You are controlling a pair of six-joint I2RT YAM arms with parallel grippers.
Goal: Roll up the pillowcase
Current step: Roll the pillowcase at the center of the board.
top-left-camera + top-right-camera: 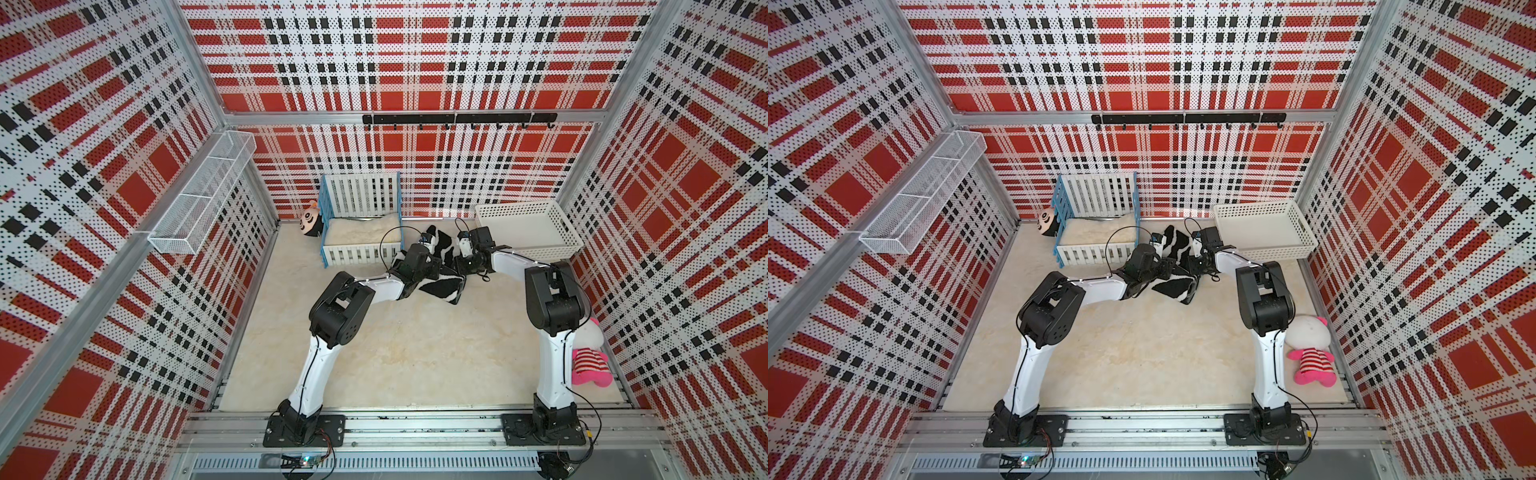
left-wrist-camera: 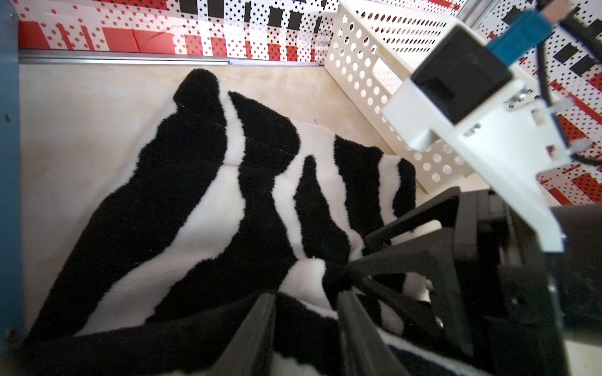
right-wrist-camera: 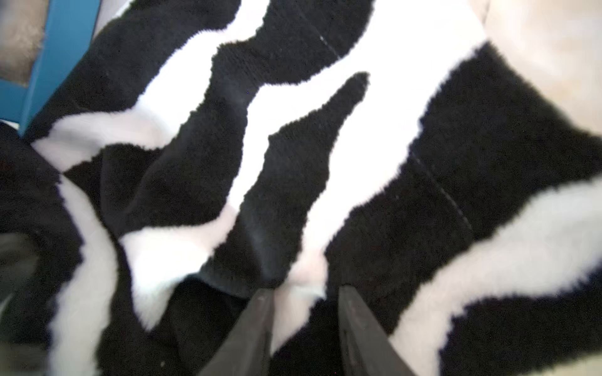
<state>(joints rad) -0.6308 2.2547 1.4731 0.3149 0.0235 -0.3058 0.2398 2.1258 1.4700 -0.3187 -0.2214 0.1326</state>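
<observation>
The pillowcase (image 1: 440, 286) (image 1: 1177, 286) lies zebra side up on the far part of the floor, between the crib and the white basket. Its middle is bunched into a thick fold and its far end (image 2: 202, 136) lies flat. My left gripper (image 1: 442, 270) (image 2: 306, 296) is part open at the bunched cloth, with striped plush filling the gap between its fingers. My right gripper (image 1: 457, 266) (image 3: 304, 293) is opening at the same fold on the other side. Its black fingers (image 2: 407, 260) nearly meet the left gripper's tips. The grey side is hidden.
A blue-and-white crib (image 1: 361, 253) with a cream cushion stands just left of the cloth, with a doll head (image 1: 311, 220) beside its left end. A white perforated basket (image 1: 528, 228) sits close on the right. A pink-striped plush toy (image 1: 588, 361) lies by the right arm's base.
</observation>
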